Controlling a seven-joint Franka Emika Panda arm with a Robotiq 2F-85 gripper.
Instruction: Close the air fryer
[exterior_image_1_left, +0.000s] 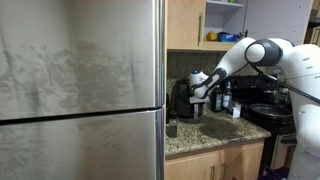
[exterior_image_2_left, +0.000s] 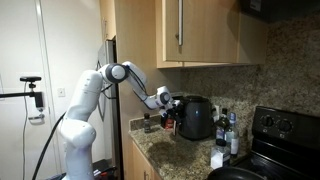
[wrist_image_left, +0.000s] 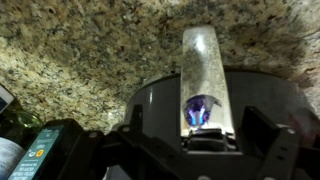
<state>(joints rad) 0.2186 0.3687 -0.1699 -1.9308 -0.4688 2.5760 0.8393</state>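
The black air fryer (exterior_image_1_left: 182, 100) stands on the granite counter next to the fridge, and it shows in both exterior views (exterior_image_2_left: 196, 117). My gripper (exterior_image_1_left: 201, 93) is at its front, at the drawer side (exterior_image_2_left: 164, 100). In the wrist view the fryer's rounded grey-black body (wrist_image_left: 160, 100) fills the lower picture. Its long pale drawer handle (wrist_image_left: 205, 55) points away over the counter. My gripper (wrist_image_left: 200, 122) is open, with one finger on each side of the handle's base. I cannot tell whether the fingers touch it, or how far the drawer is out.
A tall stainless fridge (exterior_image_1_left: 80, 90) stands right beside the fryer. Dark bottles (exterior_image_2_left: 226, 130) stand between the fryer and the black stove (exterior_image_2_left: 285, 128). Wooden cabinets (exterior_image_2_left: 180, 30) hang above. A bottle with a label (wrist_image_left: 35, 155) is at the lower left of the wrist view.
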